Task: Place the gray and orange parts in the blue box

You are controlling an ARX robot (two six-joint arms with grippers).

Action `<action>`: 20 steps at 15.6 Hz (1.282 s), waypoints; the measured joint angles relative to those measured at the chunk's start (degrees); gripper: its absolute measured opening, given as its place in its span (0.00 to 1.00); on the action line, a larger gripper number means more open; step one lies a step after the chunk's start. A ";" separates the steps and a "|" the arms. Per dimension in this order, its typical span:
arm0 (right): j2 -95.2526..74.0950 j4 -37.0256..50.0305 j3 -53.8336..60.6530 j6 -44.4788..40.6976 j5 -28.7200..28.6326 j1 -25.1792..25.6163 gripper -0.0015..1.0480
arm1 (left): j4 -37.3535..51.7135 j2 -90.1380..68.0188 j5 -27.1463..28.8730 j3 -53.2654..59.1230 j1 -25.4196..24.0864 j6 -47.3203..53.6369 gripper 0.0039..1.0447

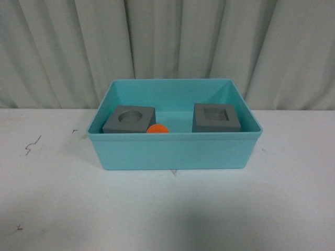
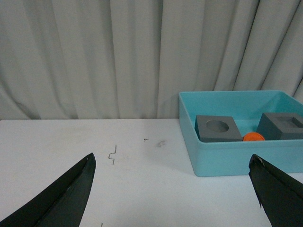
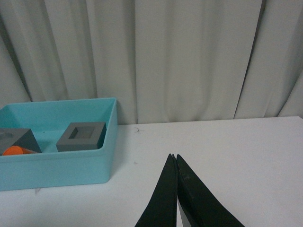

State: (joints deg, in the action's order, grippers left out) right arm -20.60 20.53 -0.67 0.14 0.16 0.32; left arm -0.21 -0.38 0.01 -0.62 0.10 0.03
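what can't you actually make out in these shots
- Orange cylinder: front view, the blue box near wall hides its lower part; no digits readable in any view.
- Gray cube with round recess: right wrist view, cut off by the picture edge.
- Left gripper and right gripper: only the fingers show, rest cut off.

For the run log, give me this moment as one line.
parts: both gray cubes, orange cylinder in blue box | left gripper open | right gripper shut, empty

My left black gripper has its 2 fingers spread wide apart, nothing between them. My right black gripper is pinched closed, tips pressed together and holding nothing. Neither arm shows in the front view.
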 joint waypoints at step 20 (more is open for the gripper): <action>20.37 -20.74 -0.02 0.00 -0.11 0.00 0.56 | 0.00 0.00 0.00 0.00 0.00 0.00 0.94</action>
State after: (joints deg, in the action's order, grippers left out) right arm -0.23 -0.21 -0.69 0.14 0.05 0.32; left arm -0.21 -0.38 0.01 -0.62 0.10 0.03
